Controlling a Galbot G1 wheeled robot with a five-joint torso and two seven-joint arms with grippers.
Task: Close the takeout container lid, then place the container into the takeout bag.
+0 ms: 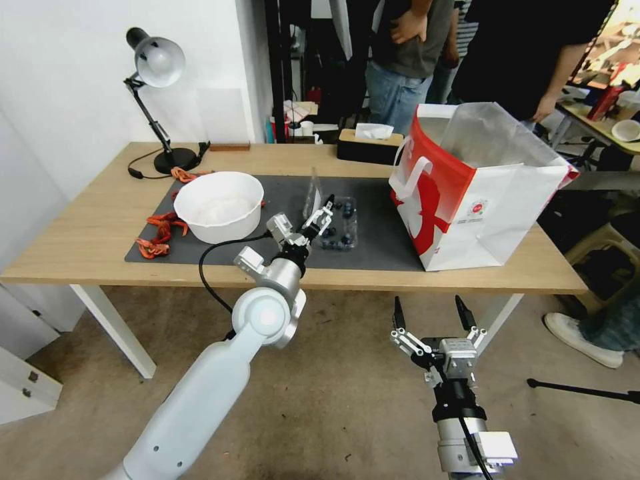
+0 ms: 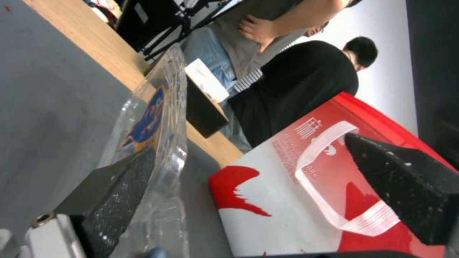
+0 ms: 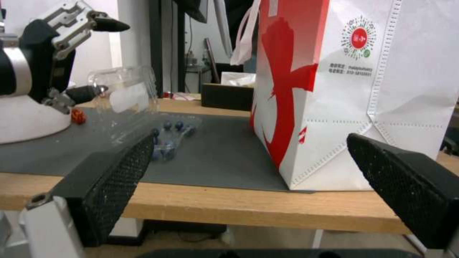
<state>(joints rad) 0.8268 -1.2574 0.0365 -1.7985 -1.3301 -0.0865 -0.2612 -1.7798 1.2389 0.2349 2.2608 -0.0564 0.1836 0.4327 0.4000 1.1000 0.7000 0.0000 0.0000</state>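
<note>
A long wooden table (image 1: pixel 87 233) carries a dark grey mat (image 1: pixel 380 247) across its middle. At the right end of the mat stands the takeout bag (image 1: pixel 480 200), boxy, red and white, upright and open at the top, its flat white handle (image 2: pixel 330 179) hanging on the side that faces the mat's centre. On the left part of the mat sits a large round white bowl (image 1: pixel 219 205), with orange-red scraps (image 1: pixel 160 233) beside it, and a black desk lamp (image 1: pixel 157 87) stands behind at the table's back left. A dark tissue box (image 1: pixel 370 145) rests at the far edge behind the mat. Between bowl and bag lies the takeout container (image 1: pixel 339 227), its clear tray flat on the mat with dark blueberries inside, well apart from the bag. The lid (image 1: pixel 312 193) stands raised, nearly upright on the bowl side of the tray, its colourful sticker (image 2: pixel 146 120) showing in the left wrist view. The left gripper (image 1: pixel 319 217) reaches over the table's near edge to the container with its fingers spread; one finger (image 2: pixel 114 193) lies against the raised lid, the other is clear of it. The right gripper (image 1: pixel 431 312) is held before the table's front edge, higher than the table top, near the bag's corner, with its fingers wide apart and holding nothing.
</note>
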